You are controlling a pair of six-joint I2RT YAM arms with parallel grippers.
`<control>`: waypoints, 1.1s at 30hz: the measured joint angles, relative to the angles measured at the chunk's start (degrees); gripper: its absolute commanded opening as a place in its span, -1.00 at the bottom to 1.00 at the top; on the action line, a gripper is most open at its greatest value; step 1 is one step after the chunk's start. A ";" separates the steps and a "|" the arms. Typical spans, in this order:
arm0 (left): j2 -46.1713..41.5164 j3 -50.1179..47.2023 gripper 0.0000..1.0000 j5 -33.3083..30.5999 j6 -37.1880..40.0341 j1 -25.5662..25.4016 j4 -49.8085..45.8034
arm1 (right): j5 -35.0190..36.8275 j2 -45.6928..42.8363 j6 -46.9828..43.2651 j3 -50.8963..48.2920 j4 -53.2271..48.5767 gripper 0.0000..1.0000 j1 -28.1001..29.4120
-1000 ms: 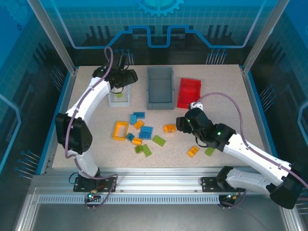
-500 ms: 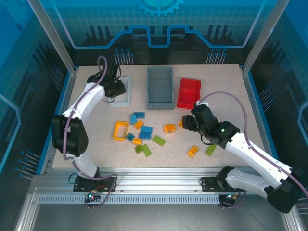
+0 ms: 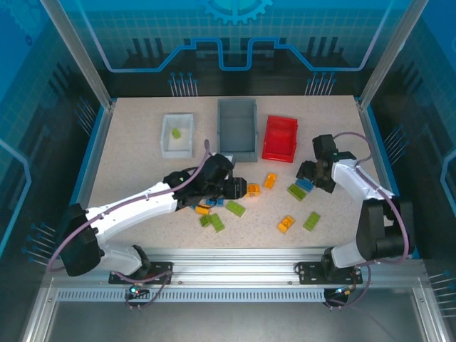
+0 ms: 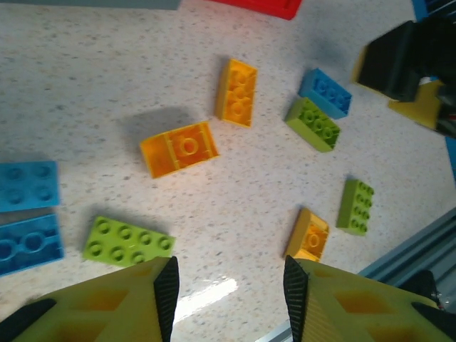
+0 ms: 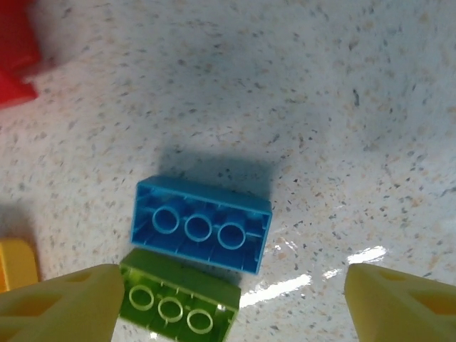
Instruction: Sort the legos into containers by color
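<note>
The bricks lie scattered on the speckled table (image 3: 135, 167) in front of 3 bins: a white bin (image 3: 177, 152) with 1 green piece (image 3: 176, 132) in it, a grey bin (image 3: 236, 132) and a red bin (image 3: 280, 146). The right gripper (image 5: 231, 288) hangs with its jaws spread wide and empty over a blue brick (image 5: 201, 224). That brick lies hollow side up near the red bin, its long edge touching a green brick (image 5: 182, 305) that is also upturned. The left gripper (image 4: 228, 285) is open too, with nothing between its fingers. It is above the middle cluster, where an orange brick (image 4: 188, 148) lies underside up and a long green block (image 4: 128, 242) sits studs up. These pieces look like hard glossy plastic: light, stiff and not fragile. They are likely slippery, though, and could skid on the smooth tabletop or twist out of a pinch taken at a corner. The best hold is probably across the 2 long flat side walls, centred and low. On the blue brick the green neighbour blocks 1 long wall, so gripping the short ends, or nudging the pair apart first, seems safer. The upturned walls are thin but should bear a squeeze.
</note>
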 measured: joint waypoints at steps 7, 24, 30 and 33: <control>0.50 0.00 -0.05 -2.32 -0.39 -0.98 3.87 | -3.17 6.69 7.43 2.29 1.36 0.98 -0.61; -2.29 -0.90 -0.03 -6.25 -0.33 -0.70 2.82 | -0.85 11.69 13.81 3.87 2.56 0.06 1.84; -5.86 -0.72 0.00 -6.84 -0.22 3.74 -0.15 | 7.85 1.09 11.54 4.90 1.16 0.03 12.39; -7.23 -0.31 0.01 -6.80 -0.07 6.40 -1.29 | 10.60 0.57 8.90 9.49 0.46 0.07 16.48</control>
